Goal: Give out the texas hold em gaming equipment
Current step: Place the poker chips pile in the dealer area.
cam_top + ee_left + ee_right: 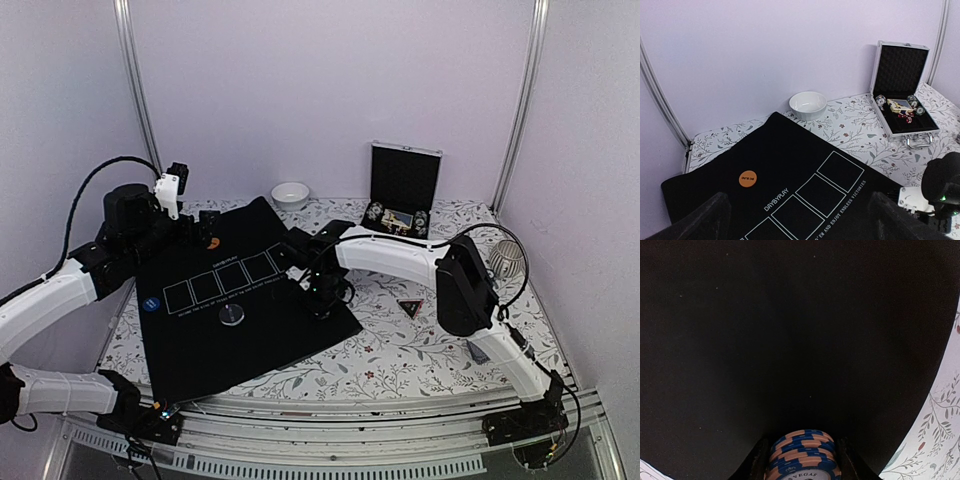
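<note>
From above, one black mat [250, 310] is seen on the flowered table [420, 350], with five white card boxes [226, 282] printed in a row. On the mat lie one grey button [231, 316] and one blue chip [150, 304]. One triangular marker [409, 308] lies on the table just beside the mat's right edge. One white bowl [290, 194] and one open case [405, 190] stand at the far side. The left gripper [203, 232] is held over the mat's far left corner, and the right gripper [322, 298] is lowered over the mat's right part.

In the left wrist view, the fingers [695, 220] are seen spread wide apart, with nothing between them. One orange chip [747, 178] lies on the mat below. Inside the case, one pack of cards [899, 105] and a few round pieces, perhaps chips, are seen.

In the right wrist view, one stack of chips [802, 452], blue and orange, is clamped between the two fingers [757, 462] over the mat. About four chips can be counted, though the lower part is cut off.
</note>
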